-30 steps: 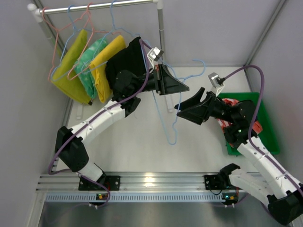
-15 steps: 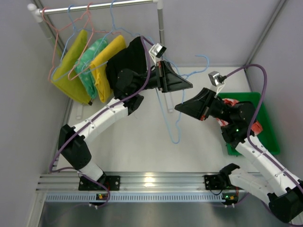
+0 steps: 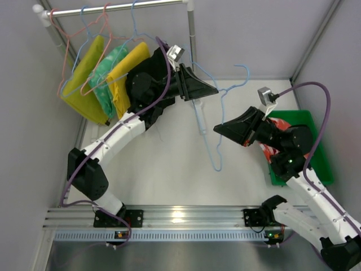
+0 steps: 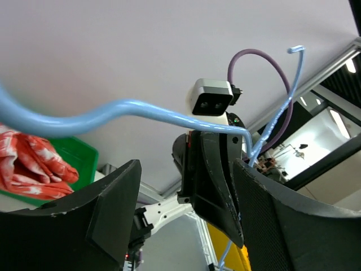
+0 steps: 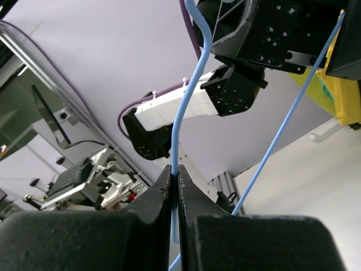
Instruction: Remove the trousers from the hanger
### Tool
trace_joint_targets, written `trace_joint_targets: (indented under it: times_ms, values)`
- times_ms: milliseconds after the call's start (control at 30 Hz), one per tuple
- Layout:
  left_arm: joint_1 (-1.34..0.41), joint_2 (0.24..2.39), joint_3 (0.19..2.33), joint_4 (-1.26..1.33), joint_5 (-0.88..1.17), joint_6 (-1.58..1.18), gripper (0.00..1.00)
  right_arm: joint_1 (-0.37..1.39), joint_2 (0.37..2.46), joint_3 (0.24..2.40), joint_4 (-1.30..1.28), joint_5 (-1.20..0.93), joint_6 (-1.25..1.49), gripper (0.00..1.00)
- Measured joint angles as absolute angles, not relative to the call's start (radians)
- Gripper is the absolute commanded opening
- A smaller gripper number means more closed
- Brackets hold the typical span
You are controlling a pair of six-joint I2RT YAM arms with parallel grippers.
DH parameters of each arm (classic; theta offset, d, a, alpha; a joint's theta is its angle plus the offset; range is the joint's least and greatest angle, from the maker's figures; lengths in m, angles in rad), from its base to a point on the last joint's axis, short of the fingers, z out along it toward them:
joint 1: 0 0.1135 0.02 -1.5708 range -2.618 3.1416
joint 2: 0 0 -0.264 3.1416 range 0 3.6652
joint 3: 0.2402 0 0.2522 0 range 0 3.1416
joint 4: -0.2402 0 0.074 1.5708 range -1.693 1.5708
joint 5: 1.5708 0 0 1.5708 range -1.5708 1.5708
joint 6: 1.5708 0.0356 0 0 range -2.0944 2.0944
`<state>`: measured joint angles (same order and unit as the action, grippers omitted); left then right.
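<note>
Top view: right gripper reaches in over the table toward the left arm; a light blue wire hanger hangs bare between the two arms, hook up and to the right, off the rack rail.

Right wrist view: right gripper has its fingers pressed nearly together on the hanger; the wire rises straight out of the slit between them; a second thin run of the same wire crosses to the right.

Left wrist view: left gripper has its fingers spread wide, nothing between them; the hanger passes beyond the tips without touching them (the right arm's wrist camera shows just behind it).

Top view: left gripper sits raised beside the rack's upright post, near the hanger's upper end.

Red-orange trousers lie in the green bin at right, partly under the right arm; seen also from the left wrist, crumpled against the bin.

Black trousers hang at the right end of the row on the rail, partly behind the left arm; which hanger carries them I cannot tell.

Beside them hang the yellow pairs and the green patterned pair.
</note>
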<state>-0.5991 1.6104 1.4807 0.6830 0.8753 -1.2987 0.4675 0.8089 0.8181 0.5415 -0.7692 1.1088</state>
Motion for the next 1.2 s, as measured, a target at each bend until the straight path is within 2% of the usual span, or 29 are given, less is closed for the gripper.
trace_joint_targets:
  times_ms: [100,333,767,1000,1200]
  values:
    - [-0.584,1.595,1.48,0.625,0.885,-1.246,0.75,0.467,0.789,0.819,0.488,-0.752,1.064,0.0]
    - [-0.575,1.513,1.473,0.476,0.901,-1.09,0.75,0.466,0.753,0.821,0.321,-0.647,0.921,0.0]
    - [-0.57,1.439,1.518,0.195,0.912,-0.811,0.8,0.464,0.788,0.863,0.184,-0.569,0.82,0.0]
    - [-0.57,1.364,1.507,0.028,0.792,-0.672,0.74,0.463,0.786,0.866,0.159,-0.487,0.802,0.0]
    - [-0.572,1.258,1.427,-0.07,0.643,-0.566,0.59,0.484,0.786,0.866,0.152,-0.322,0.795,0.0]
